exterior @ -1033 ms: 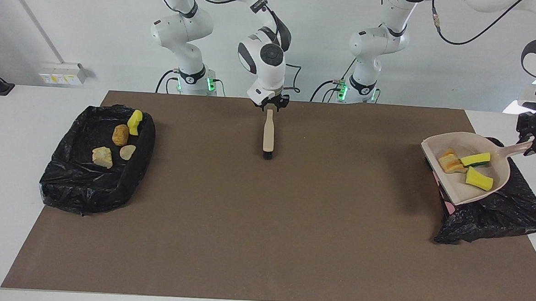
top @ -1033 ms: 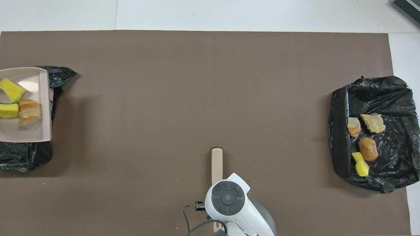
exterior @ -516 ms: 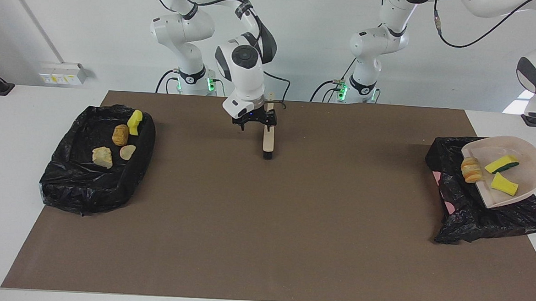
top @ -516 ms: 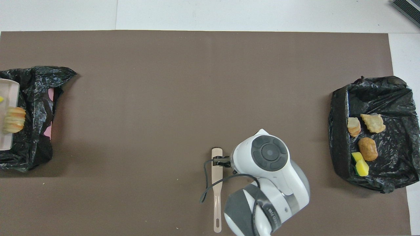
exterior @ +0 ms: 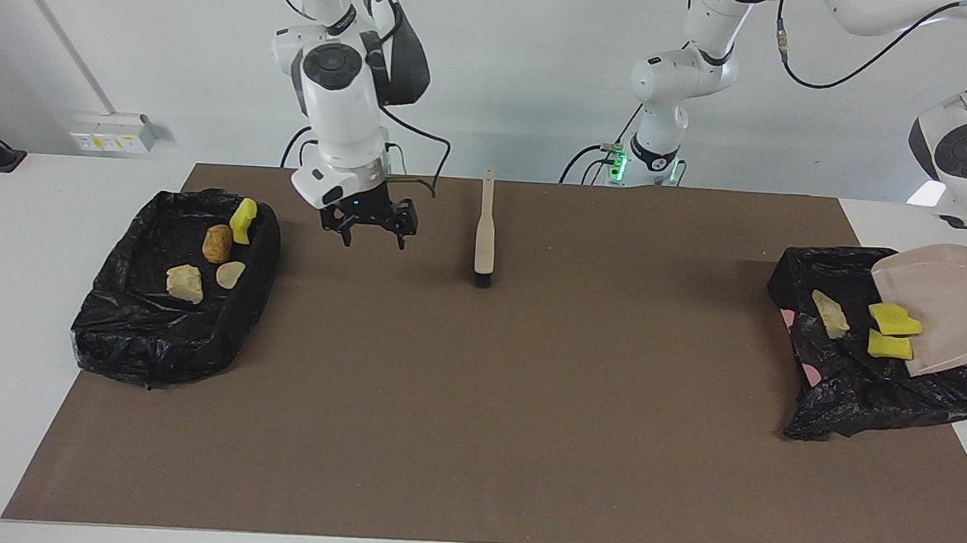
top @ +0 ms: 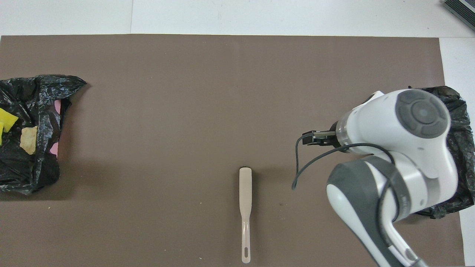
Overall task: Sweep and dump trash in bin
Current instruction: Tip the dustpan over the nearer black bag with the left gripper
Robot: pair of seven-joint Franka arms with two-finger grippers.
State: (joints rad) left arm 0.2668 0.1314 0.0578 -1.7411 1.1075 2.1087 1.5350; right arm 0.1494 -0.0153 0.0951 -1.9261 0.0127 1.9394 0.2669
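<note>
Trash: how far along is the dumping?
Done: four scraps lie in the bin at the right arm's end, a tan chunk in the other bin; the brush lies on the mat. In hand: the left arm tilts the dustpan over that bin, two yellow sponge pieces at its lip. Left: those two. The right gripper hangs open over the mat.

light: bright, even | shadows: soft, faint | focus: sharp | glare: none
</note>
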